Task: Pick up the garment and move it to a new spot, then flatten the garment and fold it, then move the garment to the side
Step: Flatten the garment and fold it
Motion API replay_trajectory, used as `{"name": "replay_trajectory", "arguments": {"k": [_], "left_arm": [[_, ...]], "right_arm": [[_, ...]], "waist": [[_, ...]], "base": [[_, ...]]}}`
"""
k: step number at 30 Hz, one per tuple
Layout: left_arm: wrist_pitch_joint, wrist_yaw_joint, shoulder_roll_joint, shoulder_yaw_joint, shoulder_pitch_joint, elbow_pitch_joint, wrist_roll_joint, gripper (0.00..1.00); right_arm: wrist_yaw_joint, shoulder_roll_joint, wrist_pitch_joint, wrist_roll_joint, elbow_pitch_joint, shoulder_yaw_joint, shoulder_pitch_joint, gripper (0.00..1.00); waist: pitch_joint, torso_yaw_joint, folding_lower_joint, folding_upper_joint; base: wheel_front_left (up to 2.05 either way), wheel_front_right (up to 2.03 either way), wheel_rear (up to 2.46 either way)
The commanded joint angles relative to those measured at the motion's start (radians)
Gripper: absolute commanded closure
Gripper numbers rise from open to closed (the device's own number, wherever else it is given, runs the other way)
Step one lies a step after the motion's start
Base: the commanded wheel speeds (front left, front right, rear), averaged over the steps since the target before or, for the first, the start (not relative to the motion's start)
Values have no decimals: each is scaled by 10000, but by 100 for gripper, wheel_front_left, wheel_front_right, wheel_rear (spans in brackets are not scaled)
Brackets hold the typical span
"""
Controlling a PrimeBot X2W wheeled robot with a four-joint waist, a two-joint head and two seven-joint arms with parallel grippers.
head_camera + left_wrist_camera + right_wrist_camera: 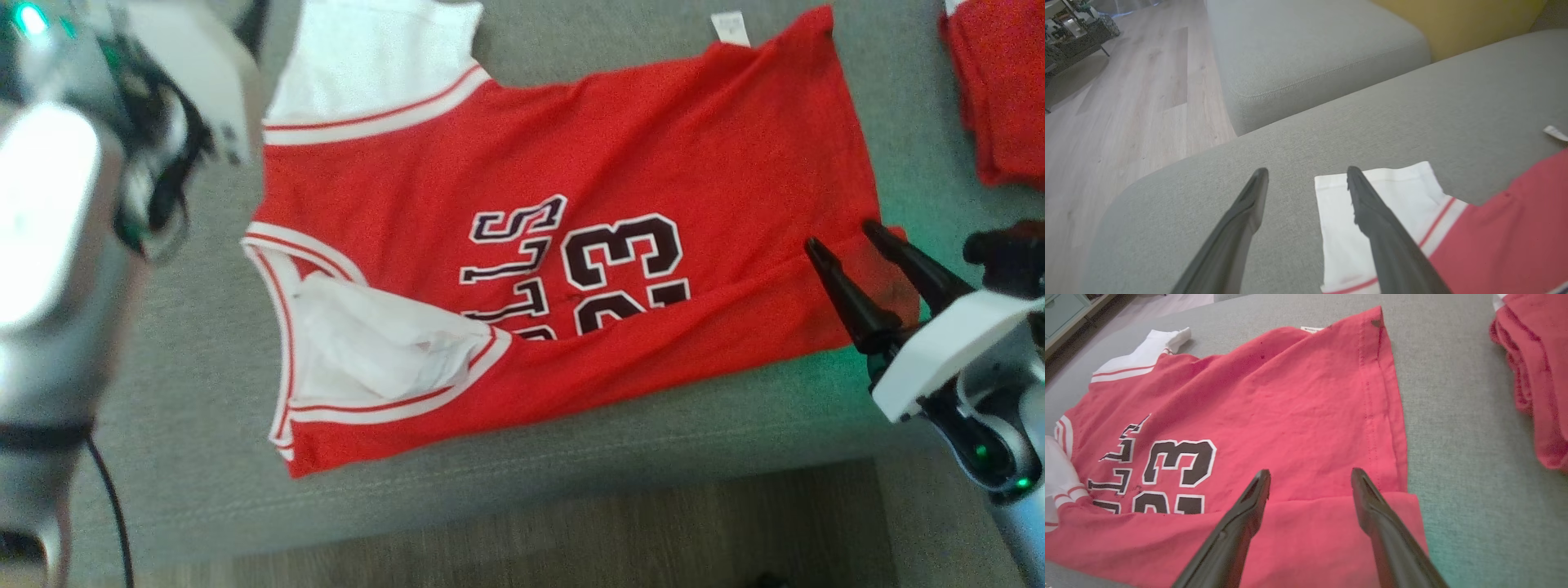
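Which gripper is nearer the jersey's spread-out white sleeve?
Left. The left gripper hovers at the edge of the white sleeve, jaws open. The right gripper is over the hem end of the jersey, far from that sleeve.

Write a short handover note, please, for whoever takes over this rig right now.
Left gripper: open, holding nothing, over the grey cushion beside the white sleeve.
Right gripper: open, holding nothing, over the hem end of the jersey.
Jersey: spread on the cushion, its near long edge folded over the lettering. Another red garment lies apart at the far right.
Done: laid out, first fold made.
Left: finish folding, then move the jersey to the side.
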Motion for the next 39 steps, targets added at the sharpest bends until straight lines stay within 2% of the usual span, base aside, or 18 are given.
{"name": "replay_trajectory", "arguments": {"k": [1,6,9,24,25,26,27,29,33,39], "left_arm": [[349,-192,450,263,-895,135,163,0],[2120,-980,440,-398,-2888,2133,452,0],[2677,-1206,464,-660,-3443,2859,620,0],[2860,-1539,757,-1048,-4227,4564,871,0],[2929,-1557,742,-1011,-4236,4646,784,3],[3003,-1581,728,-992,-4248,4717,714,22],[3089,-1614,714,-986,-4247,4787,649,55],[3244,-1682,681,-957,-4242,4887,495,100],[3209,-1783,668,-895,-4214,4967,266,100],[2188,-1722,613,-670,-4123,4854,70,100]], "right_arm": [[-4,-193,20,67,-354,153,-92,0],[-4,-92,-77,369,-349,440,-466,0],[-4,-92,-229,429,-260,545,-620,0],[-4,-260,-908,608,301,881,-1146,0],[-4,-270,-919,619,307,894,-1185,0],[-4,-281,-924,632,309,908,-1225,0],[-4,-298,-926,646,310,923,-1263,0],[-4,-345,-940,644,303,947,-1339,0],[-4,-567,-1092,566,229,1174,-1589,0],[-4,-578,-888,634,513,1229,-2485,0]], "waist": [[674,-443,-1,0],[1400,-981,-1,0],[1606,-1166,-1,0],[1863,-1667,-1,0],[1875,-1688,-1,0],[1889,-1707,-1,0],[1898,-1721,-1,0],[1911,-1736,-1,0],[1862,-1725,-1,0],[1620,-1639,-1,0]], "base": [[0,0,0],[0,0,0],[0,0,0],[0,0,0],[0,0,0],[0,0,0],[0,0,0],[0,0,0],[0,0,0],[0,0,0]]}}
